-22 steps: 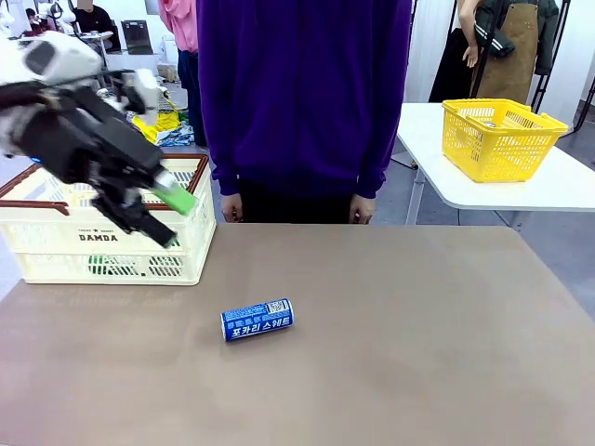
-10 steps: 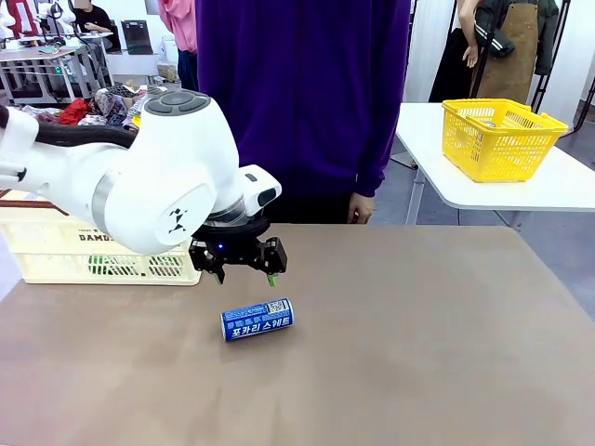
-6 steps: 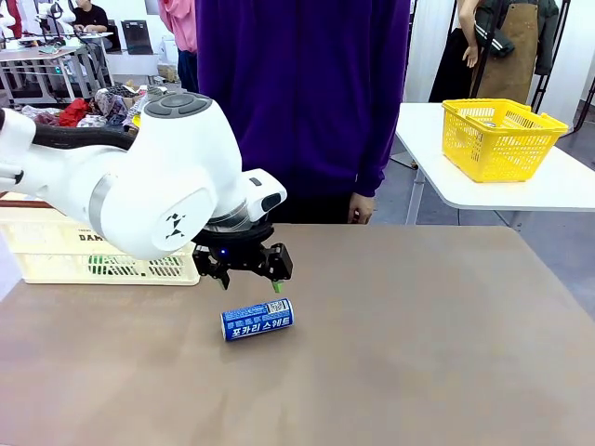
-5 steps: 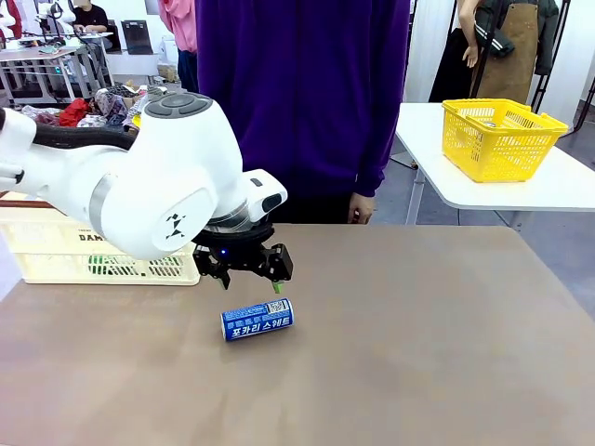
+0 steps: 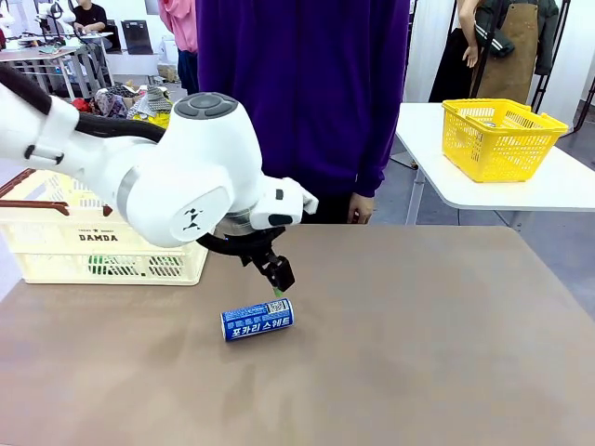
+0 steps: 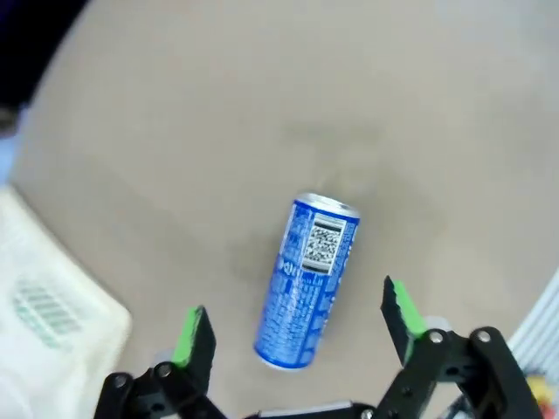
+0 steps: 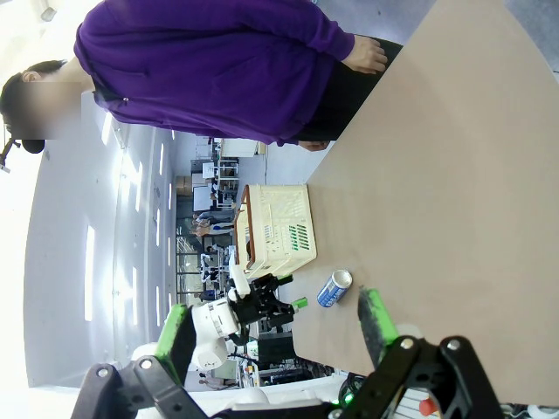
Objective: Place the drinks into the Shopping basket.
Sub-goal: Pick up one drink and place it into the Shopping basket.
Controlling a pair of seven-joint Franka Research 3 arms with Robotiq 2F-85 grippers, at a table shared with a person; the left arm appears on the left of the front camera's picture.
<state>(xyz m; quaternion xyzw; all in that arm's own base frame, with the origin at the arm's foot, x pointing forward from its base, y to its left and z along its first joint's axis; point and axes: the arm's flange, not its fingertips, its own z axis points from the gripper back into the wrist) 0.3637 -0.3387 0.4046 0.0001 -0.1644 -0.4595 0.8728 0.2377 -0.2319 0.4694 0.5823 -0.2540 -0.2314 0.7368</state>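
Observation:
A blue drink can (image 5: 257, 319) with white Korean lettering lies on its side on the brown table. My left gripper (image 5: 275, 279) hangs open just above it, nothing between its fingers. From the left wrist the can (image 6: 307, 279) lies lengthwise between the two green pads (image 6: 194, 334), apart from both, and my left gripper (image 6: 297, 323) is open. The cream Shopping basket (image 5: 56, 243) marked DAMDA stands at the back left, with a green can (image 5: 112, 267) showing through its slots. My right gripper (image 7: 275, 325) is open and empty, far from the blue can (image 7: 334, 288) and the Shopping basket (image 7: 275, 229).
A person in a purple sweater (image 5: 302, 93) stands at the table's far edge, hands (image 5: 363, 206) hanging at the sides. A yellow mesh basket (image 5: 497, 137) sits on a white side table at the back right. The brown table (image 5: 418, 353) is bare to the right of the can.
My left arm came from over the Shopping basket to the blue can, then turned its wrist so the fingers stand differently over it. The can has not moved.

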